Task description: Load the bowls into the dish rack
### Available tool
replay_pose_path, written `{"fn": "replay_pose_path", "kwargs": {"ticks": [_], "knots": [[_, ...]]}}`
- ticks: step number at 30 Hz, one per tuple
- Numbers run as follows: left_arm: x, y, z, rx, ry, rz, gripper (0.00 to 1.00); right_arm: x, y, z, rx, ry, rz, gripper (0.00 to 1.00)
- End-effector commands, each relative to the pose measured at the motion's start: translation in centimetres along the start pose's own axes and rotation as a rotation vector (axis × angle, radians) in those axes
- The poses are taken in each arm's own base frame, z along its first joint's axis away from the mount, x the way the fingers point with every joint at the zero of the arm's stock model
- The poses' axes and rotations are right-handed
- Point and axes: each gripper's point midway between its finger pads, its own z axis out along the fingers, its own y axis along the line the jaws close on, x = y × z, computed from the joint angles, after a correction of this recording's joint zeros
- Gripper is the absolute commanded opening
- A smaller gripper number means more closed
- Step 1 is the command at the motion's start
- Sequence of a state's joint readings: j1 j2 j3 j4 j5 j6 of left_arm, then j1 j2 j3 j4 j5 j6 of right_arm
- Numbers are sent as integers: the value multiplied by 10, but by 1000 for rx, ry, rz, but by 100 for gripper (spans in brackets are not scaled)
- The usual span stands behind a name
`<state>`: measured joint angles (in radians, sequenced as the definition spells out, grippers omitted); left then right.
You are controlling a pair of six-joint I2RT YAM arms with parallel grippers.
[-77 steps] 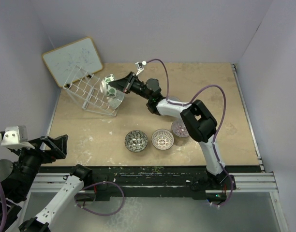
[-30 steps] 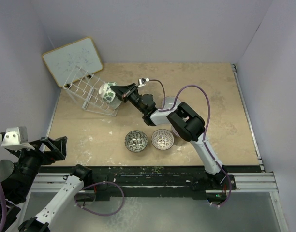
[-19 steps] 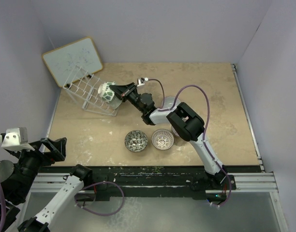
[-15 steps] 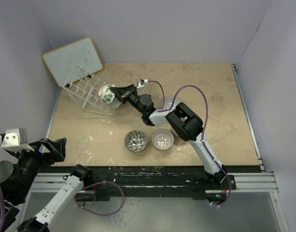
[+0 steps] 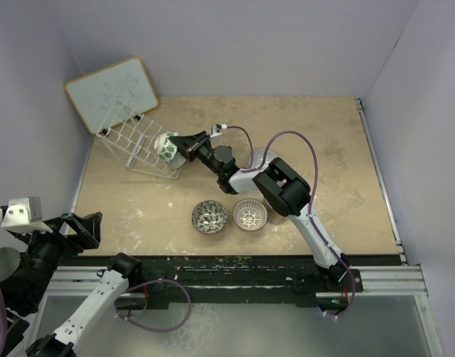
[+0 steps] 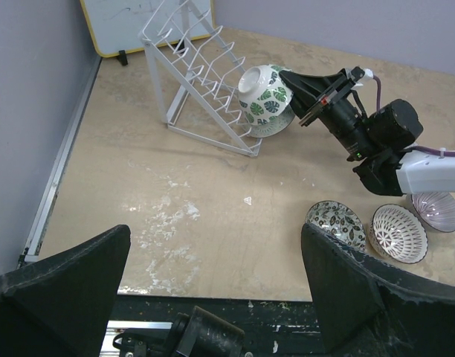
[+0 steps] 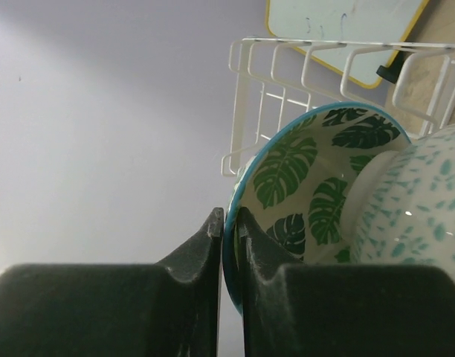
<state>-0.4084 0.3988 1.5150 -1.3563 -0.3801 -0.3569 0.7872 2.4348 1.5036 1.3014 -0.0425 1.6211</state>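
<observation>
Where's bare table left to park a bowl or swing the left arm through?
Bare: the table between the right arm and the right wall; the near-left patch between the dish rack and the black-white bowl. Crowded: the rack's right end, where the right gripper holds the green-leaf bowl, and around the white radial bowl beside that arm.

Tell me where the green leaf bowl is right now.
In the top view the green leaf bowl is at the far left of the table, held by its rim in the right gripper at the dish rack's right end.
</observation>
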Motion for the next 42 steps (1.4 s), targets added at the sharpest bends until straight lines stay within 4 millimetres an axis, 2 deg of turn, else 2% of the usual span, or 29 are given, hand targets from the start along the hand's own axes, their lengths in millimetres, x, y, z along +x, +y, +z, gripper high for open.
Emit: {"fn": "replay_pose_path", "kwargs": {"ticks": [1,8,11,13,28,42], "knots": [[-8,2,-5,2,-34,-23,99,-3,46,9,-98,-10,-7,17],[-7,1,-4,1,-30,-22,99,-4,41,15,-98,14,-6,26],[-8,2,-4,-1,-31,-21,99,-5,37,15,-75,12,-1,38],[-7,2,-4,-2,-30,-22,99,-7,35,14,-56,4,-3,42],[-7,4,-6,-1,-36,-32,99,-10,23,9,152,-8,-28,50],[-6,4,-9,7,-40,-52,99,-7,27,-2,221,24,-56,51]]}}
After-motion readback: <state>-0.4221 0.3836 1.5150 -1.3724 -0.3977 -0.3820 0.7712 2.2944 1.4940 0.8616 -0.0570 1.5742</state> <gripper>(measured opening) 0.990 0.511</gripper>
